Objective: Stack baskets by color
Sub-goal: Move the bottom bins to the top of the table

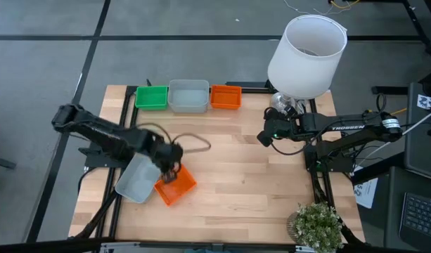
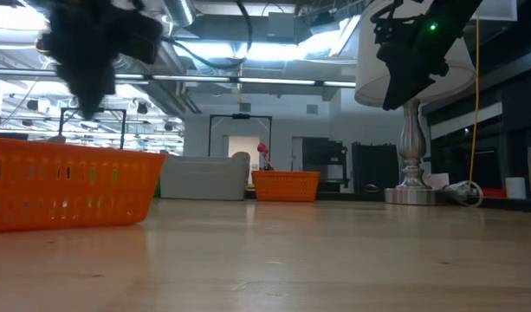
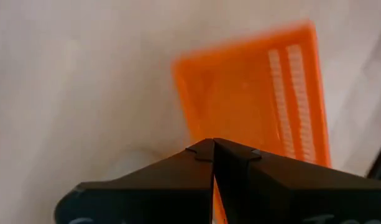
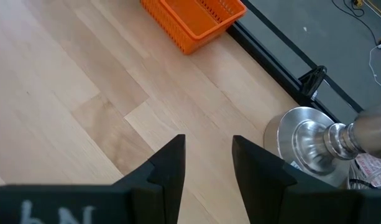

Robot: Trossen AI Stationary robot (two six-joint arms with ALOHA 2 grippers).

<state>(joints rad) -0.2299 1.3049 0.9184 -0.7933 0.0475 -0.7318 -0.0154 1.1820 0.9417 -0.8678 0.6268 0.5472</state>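
Note:
Three baskets stand in a row along the far edge: green (image 1: 152, 97), pale grey (image 1: 188, 96) and orange (image 1: 226, 97). Near the left front, another grey basket (image 1: 134, 180) and an orange basket (image 1: 176, 186) rest on the table side by side. My left gripper (image 1: 171, 171) hangs shut just above this orange basket (image 3: 258, 106); the low view shows it (image 2: 90, 104) clear of the basket's rim (image 2: 70, 156). My right gripper (image 1: 266, 137) waits open above the table's right part, with nothing between its fingers (image 4: 207, 143).
A lamp with a big white shade (image 1: 306, 53) and a silver base (image 4: 302, 146) stands at the far right corner. A small potted plant (image 1: 317, 225) sits at the near right corner. Bare wood (image 1: 250, 183) lies in the table's middle.

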